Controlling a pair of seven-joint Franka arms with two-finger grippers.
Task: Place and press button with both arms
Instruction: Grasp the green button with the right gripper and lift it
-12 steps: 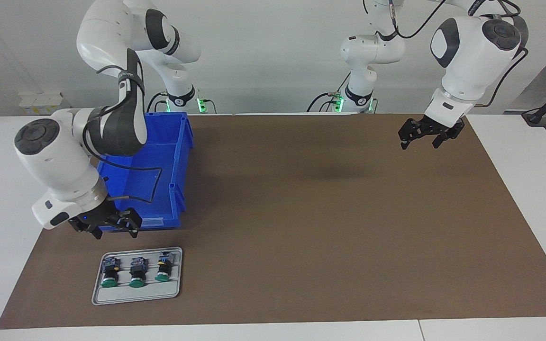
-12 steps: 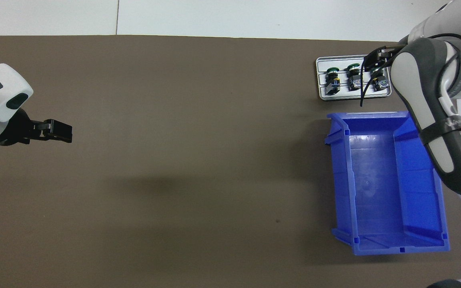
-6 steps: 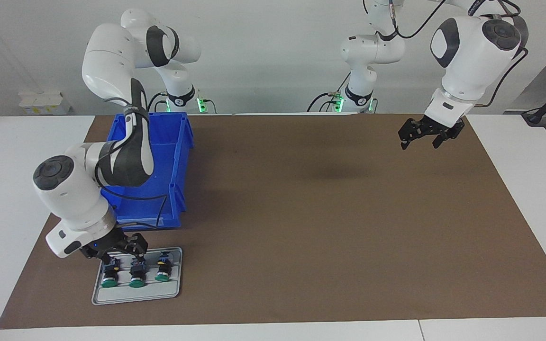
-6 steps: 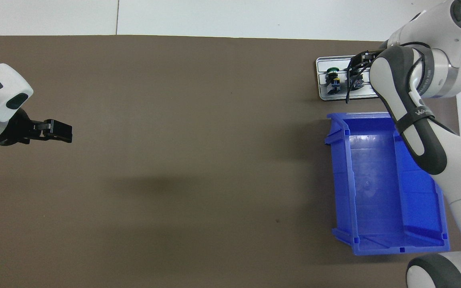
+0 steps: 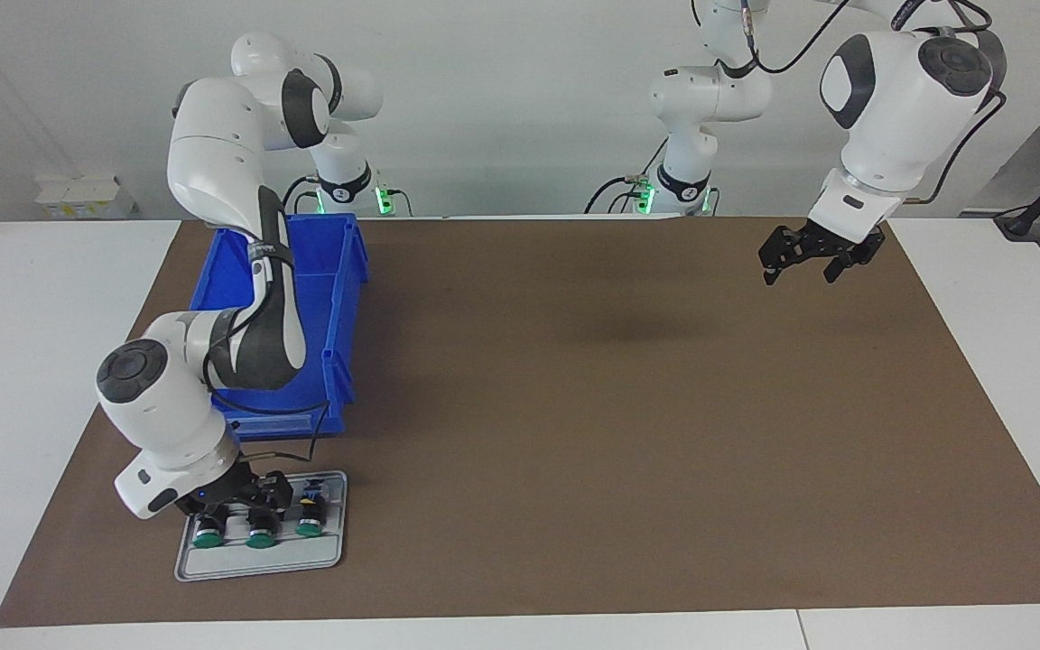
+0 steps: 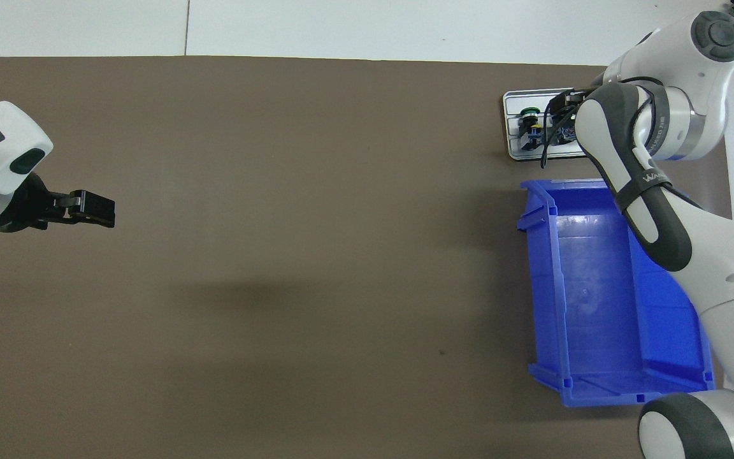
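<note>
Its fingers closing but still mostly open, the right gripper (image 5: 245,502) sits low over the tray (image 5: 260,561), among three switches (image 5: 258,525). Which is the button is unclear; packed close, a neighbour could get knocked. Left gripper (image 5: 809,257) waits.

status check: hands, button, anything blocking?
Right hand down on the tray over the switches, fingers closing but still mostly open. Left hand waits over bare mat. Bin beside tray, not blocking.
</note>
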